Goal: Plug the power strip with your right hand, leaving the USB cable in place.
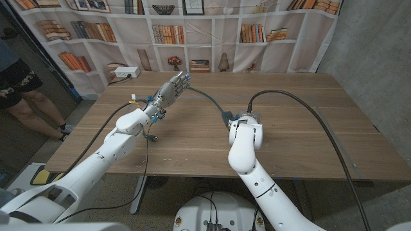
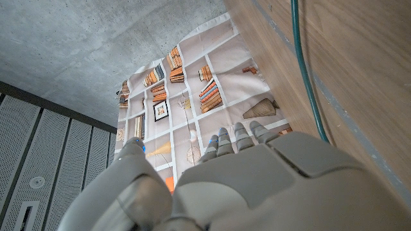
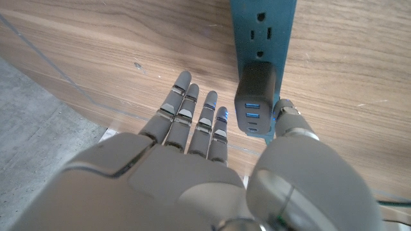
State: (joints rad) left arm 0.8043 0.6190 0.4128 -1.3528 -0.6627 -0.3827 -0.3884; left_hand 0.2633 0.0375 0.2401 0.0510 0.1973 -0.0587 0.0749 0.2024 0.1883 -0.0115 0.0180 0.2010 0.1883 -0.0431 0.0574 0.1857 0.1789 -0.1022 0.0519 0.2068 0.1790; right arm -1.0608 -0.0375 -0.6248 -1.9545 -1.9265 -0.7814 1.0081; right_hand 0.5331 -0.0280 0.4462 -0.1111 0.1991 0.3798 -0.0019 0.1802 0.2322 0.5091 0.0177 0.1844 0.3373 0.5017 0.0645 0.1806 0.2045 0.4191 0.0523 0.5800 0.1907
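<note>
While the bench [image 1: 308, 138] spreads wide and wooden under both arms, the work sits close to its middle in the head view. A thick black cable [image 1: 321, 122] loops from there out toward 3 o'clock and runs off the near edge. A thinner grey-green cord [image 1: 205, 97] trails away toward 11 o'clock.

The teal power strip [image 3: 263, 32] lies flat on the wood. One free socket shows in the right wrist view, and a black USB charger [image 3: 257, 96] with blue-lit ports is seated in the socket next to it. No cable in those ports can be made out.

The right robot hand [image 3: 192, 147] hangs over the end of the strip with its fingers straight and apart, holding nothing. Its thumb lies just beside the charger, and whether it touches cannot be told. The left robot hand [image 1: 170, 90] is raised above the bench at about 10 o'clock from the right one. Its fingers are spread and it grips nothing.

I judge this to be the approach step, with the hand over the strip and no grasp made yet. The plug that has to go in is not clearly identifiable from here.

The next move calls for the right robot hand to stay at the charger already on the strip. The thumb should go gently at the charger, since a nudge there could unseat it.
</note>
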